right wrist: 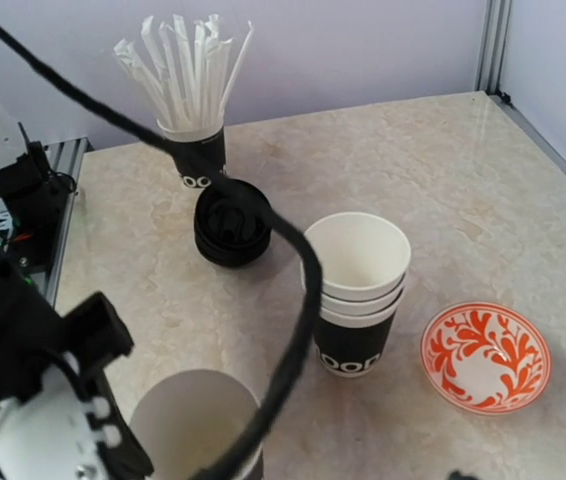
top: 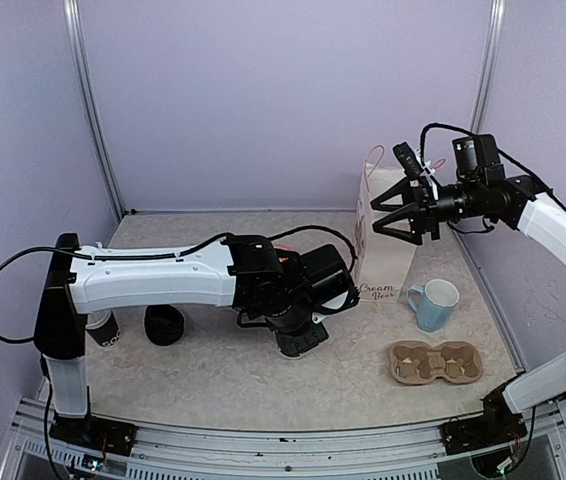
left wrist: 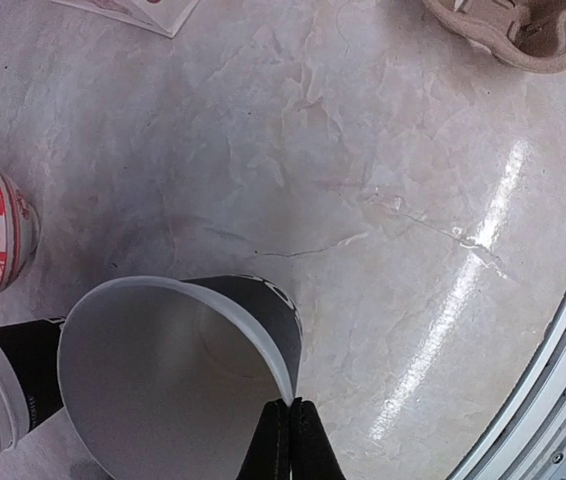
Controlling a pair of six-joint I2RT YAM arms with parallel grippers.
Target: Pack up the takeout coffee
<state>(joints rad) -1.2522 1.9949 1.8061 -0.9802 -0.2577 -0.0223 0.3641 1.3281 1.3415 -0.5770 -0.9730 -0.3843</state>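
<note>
My left gripper is shut on the rim of an open black paper cup, white inside and without a lid, standing on the table. In the top view this gripper is at mid-table and the arm hides most of the cup. A stack of the same cups stands beside it, also seen in the left wrist view. A stack of black lids lies further left. My right gripper is open and empty, raised beside the white paper bag.
A cardboard cup carrier lies at the front right, with a light-blue mug behind it. A red-patterned bowl sits by the cup stack. A black cup of white straws stands at the left. A cable crosses the right wrist view.
</note>
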